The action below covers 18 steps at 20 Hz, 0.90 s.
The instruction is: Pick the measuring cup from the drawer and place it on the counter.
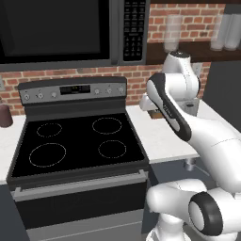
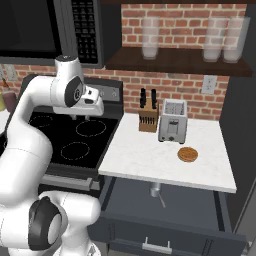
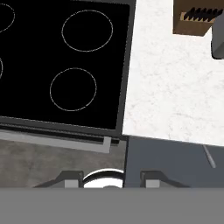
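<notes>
Right base view: stovetop [image 2: 70,137] at left, counter [image 2: 150,160] right of it. Knife block [image 2: 148,119] and toaster [image 2: 172,127] at the counter's rear; round food item [image 2: 188,154] in front. Open drawer [image 2: 200,210] below holds the measuring cup [image 2: 156,191].

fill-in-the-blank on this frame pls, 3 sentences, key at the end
1. The small silvery metal measuring cup lies inside the open dark grey ____.
2. The round brown disc-shaped food item sits on the white counter in front of the silver ____.
3. The wooden knife block stands between the toaster and the black glass ____.

Missing words: drawer; toaster; stovetop
</notes>
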Tool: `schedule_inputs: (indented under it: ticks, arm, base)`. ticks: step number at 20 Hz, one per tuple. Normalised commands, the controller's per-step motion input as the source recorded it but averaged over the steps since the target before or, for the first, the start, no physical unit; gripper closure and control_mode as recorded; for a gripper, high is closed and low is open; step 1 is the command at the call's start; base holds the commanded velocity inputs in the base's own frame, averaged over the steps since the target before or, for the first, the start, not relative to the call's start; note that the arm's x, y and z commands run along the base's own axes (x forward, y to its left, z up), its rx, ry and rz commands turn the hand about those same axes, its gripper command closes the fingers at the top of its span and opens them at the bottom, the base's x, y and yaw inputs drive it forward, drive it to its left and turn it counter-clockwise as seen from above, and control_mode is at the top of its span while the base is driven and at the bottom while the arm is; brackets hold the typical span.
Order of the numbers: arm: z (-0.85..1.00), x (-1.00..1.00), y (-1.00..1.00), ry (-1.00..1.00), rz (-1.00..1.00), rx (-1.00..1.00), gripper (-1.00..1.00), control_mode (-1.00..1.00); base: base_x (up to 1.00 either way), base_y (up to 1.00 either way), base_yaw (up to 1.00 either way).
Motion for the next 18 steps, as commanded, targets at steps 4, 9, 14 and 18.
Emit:
schedule_inputs:
  ticks: [4, 9, 14, 18]
  arm:
    - [-0.16, -0.27, -0.2, 0.0, 0.0, -0.03, -1.0, -1.0]
    - [-0.35, -0.53, -0.32, -0.03, 0.0, -0.05, -1.0, -1.0]
    - [-0.13, -0.7, -0.37, -0.15, 0.0, 0.0, -1.0, -1.0]
    - [0.0, -0.42, -0.12, -0.06, 0.02, 0.0, -1.0, -1.0]
  base:
    - [0.0, 0.0, 0.0]
    - [0.0, 0.0, 0.0]
    - [0.0, 0.0, 0.0]
    - [0.0, 0.0, 0.0]
